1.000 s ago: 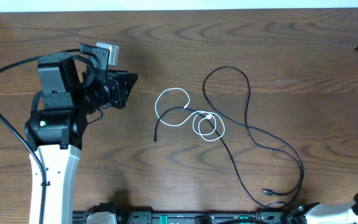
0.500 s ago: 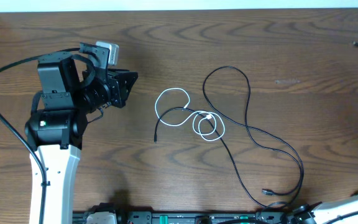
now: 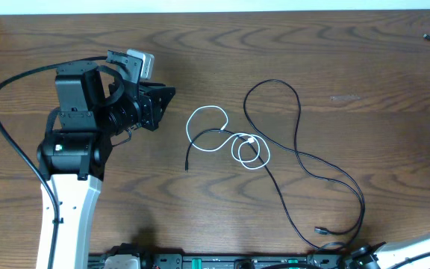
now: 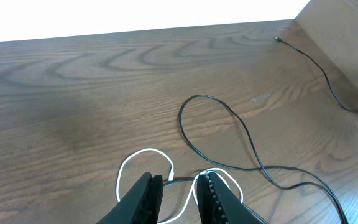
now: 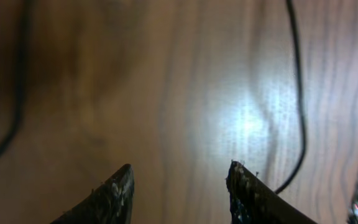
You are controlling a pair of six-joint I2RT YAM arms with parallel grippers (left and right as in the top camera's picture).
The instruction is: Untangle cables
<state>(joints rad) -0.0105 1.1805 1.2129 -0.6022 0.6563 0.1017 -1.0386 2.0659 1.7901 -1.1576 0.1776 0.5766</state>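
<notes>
On wood-grain table [image 3: 349, 67]: thin white cable [image 3: 207, 110] looped | left fingers [image 4: 146, 196] narrow | right fingers [image 5: 114, 193] wide

The fingers [image 5: 114, 196] are spread wide, close above the blurred wooden table [image 5: 185, 93]; a thin black cable [image 5: 300, 93] runs down beside one tip.

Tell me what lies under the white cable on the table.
Mostly bare wooden table. A black cable crosses the white cable at its small loop, but whether it passes under or over cannot be told; the strands are too thin.
</notes>
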